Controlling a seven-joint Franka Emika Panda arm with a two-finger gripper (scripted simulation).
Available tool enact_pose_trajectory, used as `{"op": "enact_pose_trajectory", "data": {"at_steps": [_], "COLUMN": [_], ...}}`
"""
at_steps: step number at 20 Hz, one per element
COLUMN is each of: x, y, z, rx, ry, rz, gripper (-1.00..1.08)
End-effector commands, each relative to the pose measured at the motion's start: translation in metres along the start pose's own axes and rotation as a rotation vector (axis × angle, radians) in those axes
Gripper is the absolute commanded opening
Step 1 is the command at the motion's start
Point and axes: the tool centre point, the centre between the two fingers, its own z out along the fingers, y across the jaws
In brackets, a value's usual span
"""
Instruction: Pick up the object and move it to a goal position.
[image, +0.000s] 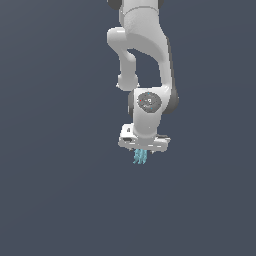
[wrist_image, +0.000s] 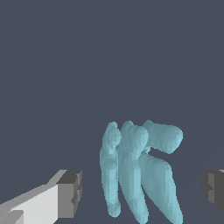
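The object (wrist_image: 135, 170) is a small pale teal-blue cluster of thin ribbed blades side by side. In the wrist view it lies between the two dark finger pads (wrist_image: 70, 192), with a clear gap on each side, so my gripper (wrist_image: 142, 192) is open around it and touches nothing. In the exterior view the object (image: 140, 156) shows just under the white hand of the gripper (image: 143, 150), which hangs straight above it. The fingertips are hard to make out there against the dark ground.
A plain dark blue-grey surface (image: 60, 200) fills both views. The white arm (image: 145, 55) reaches down from the exterior view's top centre. No goal marker shows.
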Motion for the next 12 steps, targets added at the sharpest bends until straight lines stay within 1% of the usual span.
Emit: {"op": "enact_pose_trajectory", "data": {"at_steps": [1,5,9,10,12], "x": [-0.001,-0.001,0.0,0.0,0.0], "y": [0.0,0.0,0.0,0.0,0.0], "z": [0.014,0.03,0.034,0.034,0.034], "rx": [-0.001,-0.001,-0.001,-0.001,-0.001], "ry": [-0.001,-0.001,-0.001,-0.001,-0.001], "rz": [0.001,0.002,0.002,0.002,0.002], "gripper": [1.0,1.0,1.0,-1.0,-1.0]}}
